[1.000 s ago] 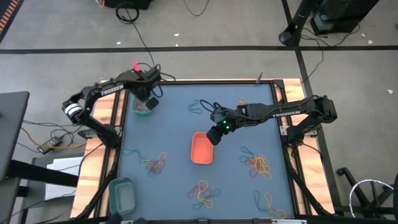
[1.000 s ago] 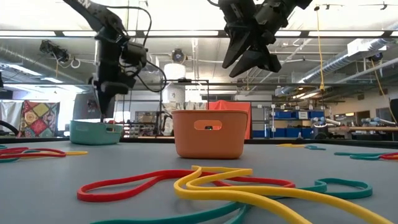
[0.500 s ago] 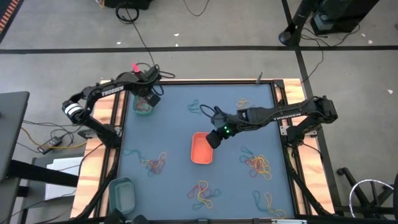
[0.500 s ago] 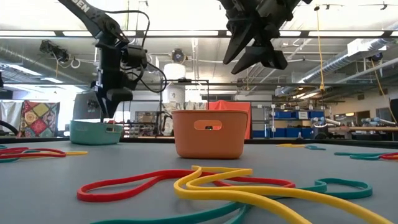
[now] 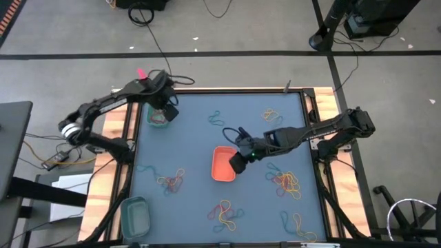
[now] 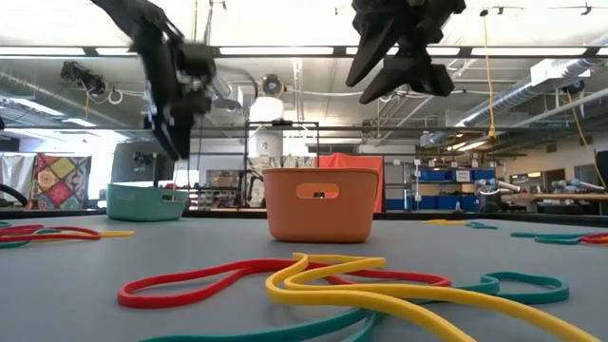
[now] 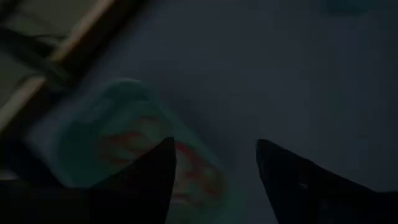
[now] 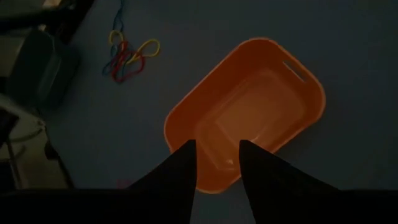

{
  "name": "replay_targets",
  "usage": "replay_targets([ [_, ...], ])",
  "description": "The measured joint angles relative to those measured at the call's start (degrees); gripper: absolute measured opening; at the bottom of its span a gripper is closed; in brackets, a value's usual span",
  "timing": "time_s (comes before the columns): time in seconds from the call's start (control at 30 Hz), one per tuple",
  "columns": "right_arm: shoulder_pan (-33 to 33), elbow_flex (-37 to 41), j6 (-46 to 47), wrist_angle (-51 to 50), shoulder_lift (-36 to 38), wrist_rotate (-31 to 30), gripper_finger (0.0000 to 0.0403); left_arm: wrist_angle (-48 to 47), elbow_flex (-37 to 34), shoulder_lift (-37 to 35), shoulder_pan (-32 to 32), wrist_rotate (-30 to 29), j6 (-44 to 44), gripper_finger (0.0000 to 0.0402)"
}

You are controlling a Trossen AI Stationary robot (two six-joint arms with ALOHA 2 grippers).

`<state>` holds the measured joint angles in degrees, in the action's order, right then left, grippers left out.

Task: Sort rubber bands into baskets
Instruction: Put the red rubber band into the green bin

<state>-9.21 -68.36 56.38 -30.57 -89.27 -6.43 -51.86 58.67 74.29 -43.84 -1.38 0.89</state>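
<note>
Right claw [image 8: 216, 163] parted narrowly, empty, above orange basket [image 8: 249, 109]; left claw [image 7: 214, 163] wide over teal basket [image 7: 93, 149] (red bands inside). Risk: clipping basket rims on descent.

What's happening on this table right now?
A two-arm robot is sorting rubber bands into baskets. The left hand, fingers apart, hovers over the green basket at the table's far left corner, which holds red bands. The right hand hangs above the orange basket mid-table, which looks empty. A third teal basket sits at the near left. Mixed clusters of bands lie scattered on the mat.
</note>
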Motion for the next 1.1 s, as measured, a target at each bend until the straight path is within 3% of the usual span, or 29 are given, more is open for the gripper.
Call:
replay_targets([
  [0.07,-0.11,0.00,-2.39,-0.07,0.00,0.00,0.0133,-2.14,0.00,-4.23,3.05,2.94,-2.74,0.0215],
  [0.27,0.33,0.00,-8.95,-0.37,0.00,-0.18,0.0133,-6.97,0.02,-14.65,18.72,3.23,-16.15,0.0189],
  [0.43,-0.09,0.00,-13.81,-0.78,0.00,-0.16,0.0133,-5.86,-1.22,-17.79,34.59,-0.60,-30.71,0.0178],
  [0.73,-3.88,0.00,-17.42,-3.98,0.00,-2.02,0.0133,9.91,-15.28,-16.02,57.33,-6.54,-56.30,0.0176],
  [0.9,-6.78,0.00,-17.63,-4.04,0.00,-4.50,0.0133,17.72,-20.71,-11.73,63.45,-8.51,-62.84,0.0176],
  [1.1,-9.22,0.00,-17.54,-5.49,0.00,-8.87,0.0133,18.66,-22.40,-4.55,67.39,-8.19,-66.00,0.0176],
])
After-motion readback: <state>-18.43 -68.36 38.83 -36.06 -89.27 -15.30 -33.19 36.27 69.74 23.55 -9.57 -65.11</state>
